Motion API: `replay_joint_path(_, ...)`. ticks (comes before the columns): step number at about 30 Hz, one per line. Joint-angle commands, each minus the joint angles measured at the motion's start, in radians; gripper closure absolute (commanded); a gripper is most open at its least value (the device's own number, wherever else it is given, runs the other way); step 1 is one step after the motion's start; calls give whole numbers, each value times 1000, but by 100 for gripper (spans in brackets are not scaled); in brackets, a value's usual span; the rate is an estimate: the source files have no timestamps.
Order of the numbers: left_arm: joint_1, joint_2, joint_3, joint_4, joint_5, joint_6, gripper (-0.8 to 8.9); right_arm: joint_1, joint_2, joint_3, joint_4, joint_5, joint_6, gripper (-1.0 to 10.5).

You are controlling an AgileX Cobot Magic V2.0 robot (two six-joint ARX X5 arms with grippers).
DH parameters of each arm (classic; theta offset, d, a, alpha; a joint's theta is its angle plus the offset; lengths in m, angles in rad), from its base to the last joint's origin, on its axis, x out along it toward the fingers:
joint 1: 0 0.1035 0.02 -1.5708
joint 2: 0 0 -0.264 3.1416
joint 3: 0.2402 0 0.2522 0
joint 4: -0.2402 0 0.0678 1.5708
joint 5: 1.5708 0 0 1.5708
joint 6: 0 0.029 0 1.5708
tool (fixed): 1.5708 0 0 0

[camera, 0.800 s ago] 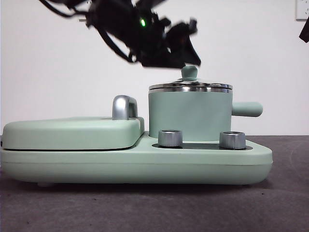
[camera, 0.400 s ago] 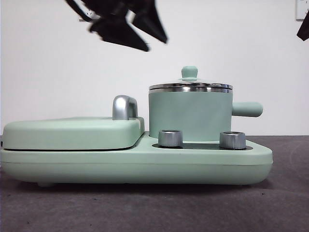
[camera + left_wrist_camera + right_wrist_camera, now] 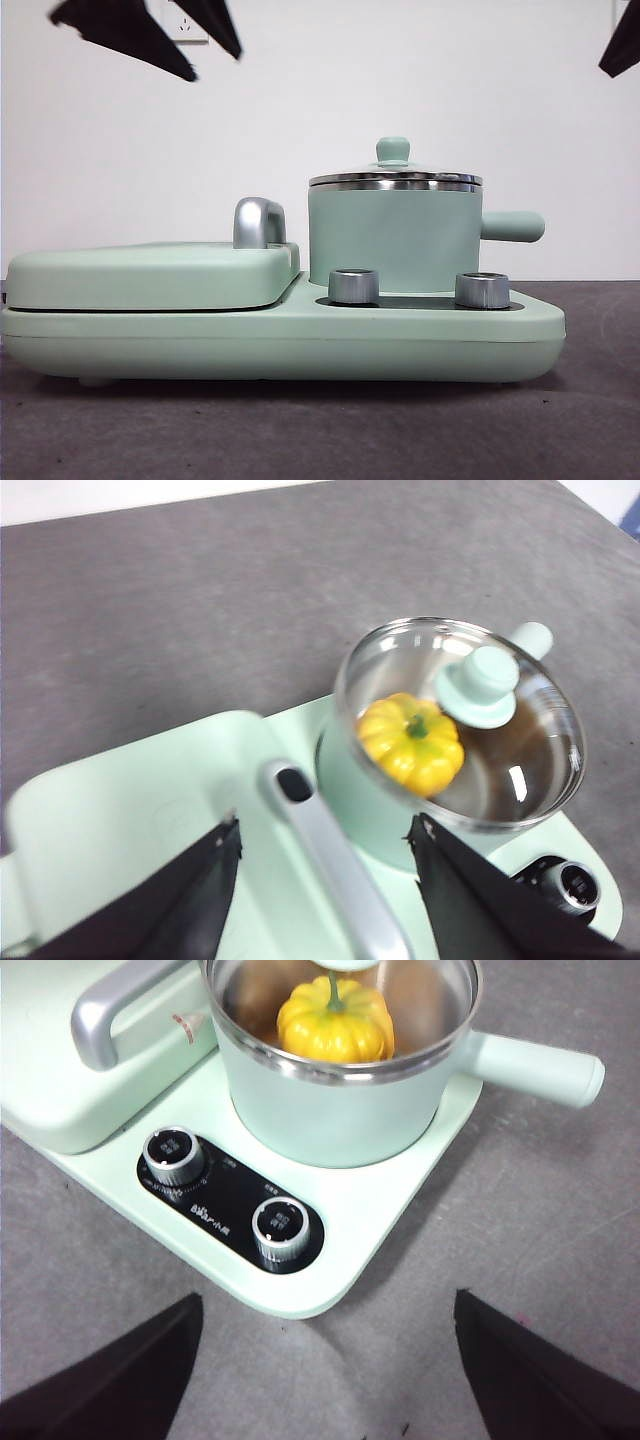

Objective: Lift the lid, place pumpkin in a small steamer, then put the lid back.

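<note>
**Lid on, pumpkin inside the steamer**

We see the pumpkin (image 3: 411,742) sitting in the steamer (image 3: 392,240), and the lid (image 3: 462,725) resting level on the steamer's rim, knob up. Our left gripper (image 3: 325,875) hangs high above the griddle side, well apart from the steamer, its jaws spread and holding nothing. Our right gripper (image 3: 325,1355) waits spread too, out past the steamer's dials (image 3: 282,1226). We judge the task done; neither gripper needs the knob now
</note>
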Motion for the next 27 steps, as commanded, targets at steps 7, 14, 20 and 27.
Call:
replay_joint_path(7,54,-188,-182,-15,-6,-16,534,7,103,5,81,-50,10,546)
replay_joint_path(14,68,-356,-303,-81,-6,-47,534,7,176,6,175,-84,11,546)
replay_joint_path(20,68,-451,-348,-158,-6,-87,534,7,216,6,203,-102,12,547)
replay_joint_path(27,67,-470,-347,-235,-4,-78,845,7,210,6,195,-101,10,973)
